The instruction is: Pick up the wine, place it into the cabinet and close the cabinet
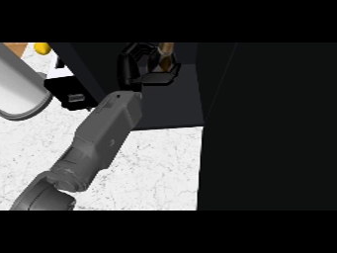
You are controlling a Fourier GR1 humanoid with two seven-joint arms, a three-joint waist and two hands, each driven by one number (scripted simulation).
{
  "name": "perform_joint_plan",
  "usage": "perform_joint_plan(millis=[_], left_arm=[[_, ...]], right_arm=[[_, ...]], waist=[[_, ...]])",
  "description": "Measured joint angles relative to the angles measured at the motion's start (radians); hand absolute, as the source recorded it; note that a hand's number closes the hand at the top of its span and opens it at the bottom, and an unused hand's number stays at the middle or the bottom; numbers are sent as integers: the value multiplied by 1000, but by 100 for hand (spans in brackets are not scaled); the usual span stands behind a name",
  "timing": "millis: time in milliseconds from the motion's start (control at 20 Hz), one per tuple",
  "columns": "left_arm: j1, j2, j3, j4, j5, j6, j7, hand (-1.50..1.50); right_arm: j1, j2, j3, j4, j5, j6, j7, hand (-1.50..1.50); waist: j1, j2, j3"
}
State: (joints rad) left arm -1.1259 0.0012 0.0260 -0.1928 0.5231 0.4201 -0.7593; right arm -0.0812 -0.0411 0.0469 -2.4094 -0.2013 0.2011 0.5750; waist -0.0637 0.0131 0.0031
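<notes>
Brown wine bottle (pixel 166 55) upright inside open dark cabinet (pixel 178 99), partly hidden by fingers (pixel 131 64)

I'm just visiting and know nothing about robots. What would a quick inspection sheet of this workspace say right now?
Surface: white marbled counter, with a strip of wood at the far left edge.
Job's things: wine bottle, brown, upright in the hand's fingers inside the dark cabinet; the cabinet door stands open at the right.
Clutter: a yellow object at the top left; a white and black item beside the cabinet, too hidden to name.
Hands: one hand reaches into the cabinet, curled round the bottle; which arm it is I cannot tell. A pale cylinder at the left.
Cables: nothing seen.
Surroundings: nothing seen.
</notes>
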Motion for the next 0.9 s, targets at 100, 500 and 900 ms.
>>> perform_joint_plan(millis=[100, 500, 900], left_arm=[[-2, -1, 1, 17, -1, 9, -3, -150], [-14, 1, -1, 67, -28, 48, -1, -150], [-16, 7, -11, 94, -60, 85, -4, -150]], right_arm=[[-3, -2, -3, 0, 0, -3, 4, -150], [-1, 1, -8, 5, 0, 0, -14, -150], [-19, -6, 7, 1, 1, -11, 10, -150]], waist=[[1, 1, -1], [-2, 3, 0], [-10, 2, 1]])
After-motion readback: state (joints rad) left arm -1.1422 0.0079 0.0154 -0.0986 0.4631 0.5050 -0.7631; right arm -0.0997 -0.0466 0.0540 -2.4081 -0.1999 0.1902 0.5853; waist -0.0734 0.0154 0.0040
